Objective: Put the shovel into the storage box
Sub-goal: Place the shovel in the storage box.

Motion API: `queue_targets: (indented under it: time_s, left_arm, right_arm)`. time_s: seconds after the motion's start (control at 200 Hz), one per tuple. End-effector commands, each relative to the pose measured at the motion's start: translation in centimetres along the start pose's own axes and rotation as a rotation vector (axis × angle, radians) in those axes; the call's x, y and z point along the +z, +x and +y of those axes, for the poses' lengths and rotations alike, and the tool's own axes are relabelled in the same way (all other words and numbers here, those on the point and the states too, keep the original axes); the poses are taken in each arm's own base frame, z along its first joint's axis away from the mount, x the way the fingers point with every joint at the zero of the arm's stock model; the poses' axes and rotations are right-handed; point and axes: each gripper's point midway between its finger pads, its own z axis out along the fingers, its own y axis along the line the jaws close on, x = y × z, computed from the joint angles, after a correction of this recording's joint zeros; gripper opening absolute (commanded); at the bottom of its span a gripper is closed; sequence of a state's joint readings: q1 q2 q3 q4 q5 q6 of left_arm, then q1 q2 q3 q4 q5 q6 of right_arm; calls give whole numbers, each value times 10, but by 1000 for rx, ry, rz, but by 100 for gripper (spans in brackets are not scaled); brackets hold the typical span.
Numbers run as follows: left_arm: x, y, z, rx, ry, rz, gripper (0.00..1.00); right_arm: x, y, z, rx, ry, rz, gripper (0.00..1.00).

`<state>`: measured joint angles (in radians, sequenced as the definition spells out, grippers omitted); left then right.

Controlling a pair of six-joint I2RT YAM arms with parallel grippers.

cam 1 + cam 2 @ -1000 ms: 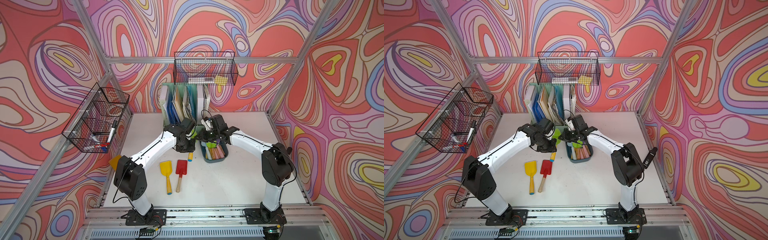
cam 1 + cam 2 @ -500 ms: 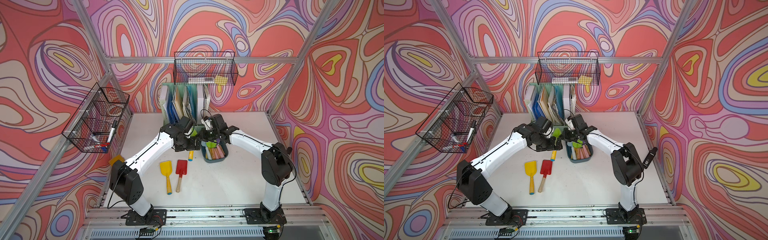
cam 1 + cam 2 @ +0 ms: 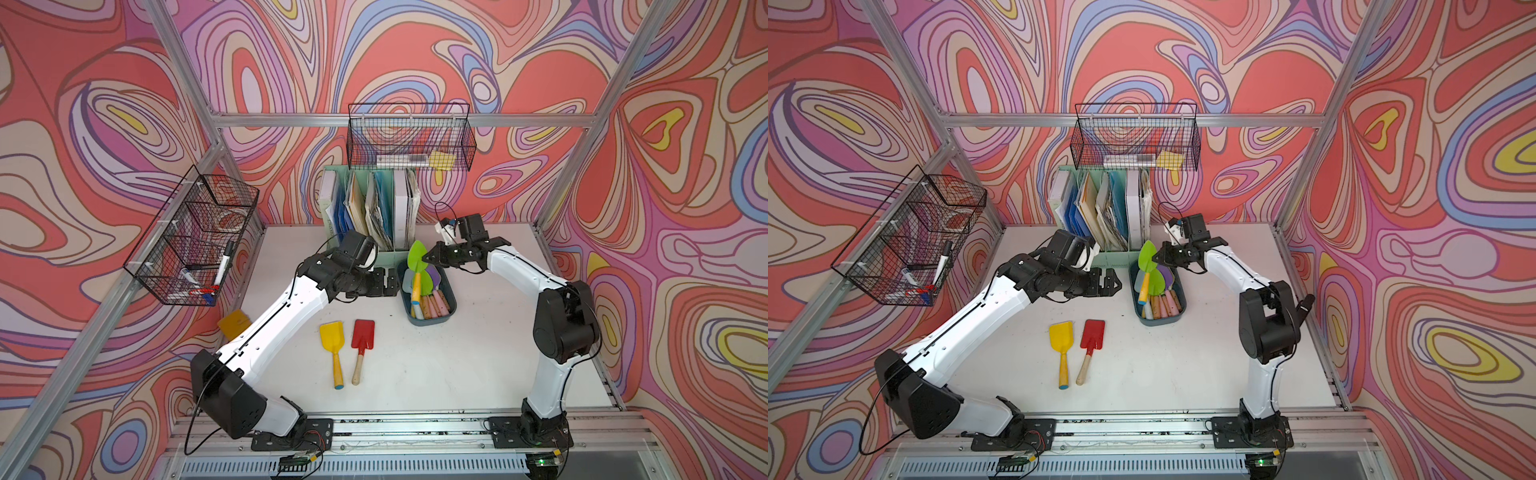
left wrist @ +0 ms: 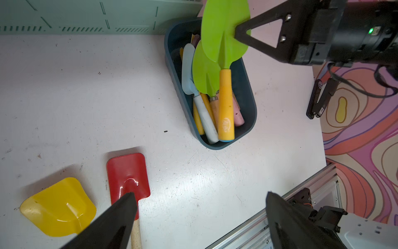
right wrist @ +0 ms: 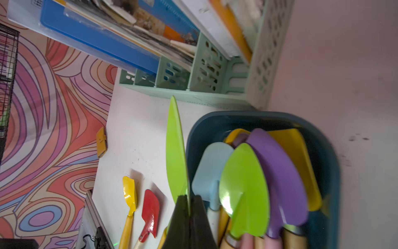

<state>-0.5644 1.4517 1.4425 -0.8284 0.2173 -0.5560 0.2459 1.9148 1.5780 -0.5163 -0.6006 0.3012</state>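
The right jaws pinch the green shovel point(image 4: 224, 32) by the thin edge of its blade. Its yellow handle hangs down into the storage box point(image 3: 432, 321), with the blade above the box's far end. The left jaws stand wide and empty just beside the box. The pinch looks slight (a smooth, thin blade), so the shovel may swivel or slip. The box is crowded, so on release the blade could ride its rim and tip out.
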Motion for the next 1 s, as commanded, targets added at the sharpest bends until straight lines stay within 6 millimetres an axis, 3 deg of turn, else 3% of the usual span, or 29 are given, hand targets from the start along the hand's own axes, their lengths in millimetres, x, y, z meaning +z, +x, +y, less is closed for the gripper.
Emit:
queue_targets:
  time_s: [0.0, 0.3, 0.991]
  left_arm:
    - [2, 1, -7, 24, 40, -12, 99]
    - [-1, 0, -12, 34, 74, -31, 99]
    - [-5, 0, -12, 41, 81, -54, 99]
  right_arm:
    - [-10, -3, 11, -162, -83, 51, 0]
    - [0, -3, -6, -278, -136, 131, 0]
    - [39, 21, -55, -190, -86, 160, 0]
